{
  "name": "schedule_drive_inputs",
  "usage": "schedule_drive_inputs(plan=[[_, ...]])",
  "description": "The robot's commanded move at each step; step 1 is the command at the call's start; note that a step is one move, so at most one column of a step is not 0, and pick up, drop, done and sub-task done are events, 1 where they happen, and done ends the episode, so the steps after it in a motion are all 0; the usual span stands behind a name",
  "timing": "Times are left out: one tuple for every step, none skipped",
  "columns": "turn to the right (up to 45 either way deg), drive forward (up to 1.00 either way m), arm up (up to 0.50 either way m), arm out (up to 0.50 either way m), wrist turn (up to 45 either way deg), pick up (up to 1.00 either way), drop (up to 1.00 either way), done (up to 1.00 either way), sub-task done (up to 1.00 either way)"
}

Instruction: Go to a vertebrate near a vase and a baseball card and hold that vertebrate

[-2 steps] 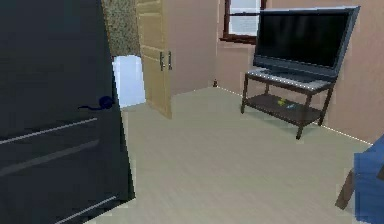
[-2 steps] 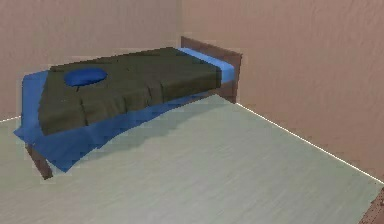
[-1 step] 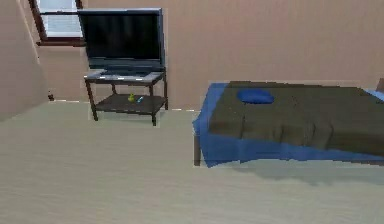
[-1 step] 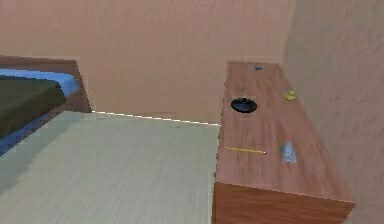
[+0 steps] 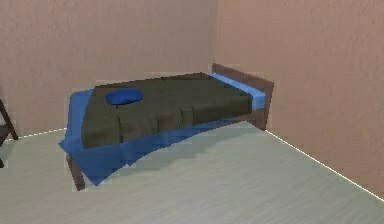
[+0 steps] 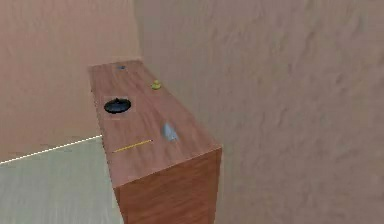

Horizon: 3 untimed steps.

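A reddish-brown wooden cabinet (image 6: 160, 150) stands against the wall in the arm side view, seen from above. On its top lie a dark round object (image 6: 118, 105), a small yellow object (image 6: 156, 86), a small pale bluish-grey object (image 6: 170, 132) and a thin yellow stick-like thing (image 6: 131, 146). None of them is clear enough to name.
In the forward view a bed (image 5: 165, 115) with a dark cover, blue sheets and a round blue cushion (image 5: 125, 96) stands in the room's corner, its wooden end (image 5: 250, 88) at the right wall. A dark piece of furniture (image 5: 5, 125) shows at the left edge. Pale floor (image 5: 250, 185) lies open in front.
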Motion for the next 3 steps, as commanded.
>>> schedule_drive_inputs(plan=[[0.0,0.55,0.0,0.0,0.0,0.0,0.0,0.0,0.0],[45.0,0.0,0.0,0.0,0.0,0.0,0.0,0.0,0.0],[15.0,0.0,0.0,0.0,0.0,0.0,0.0,0.0,0.0]])
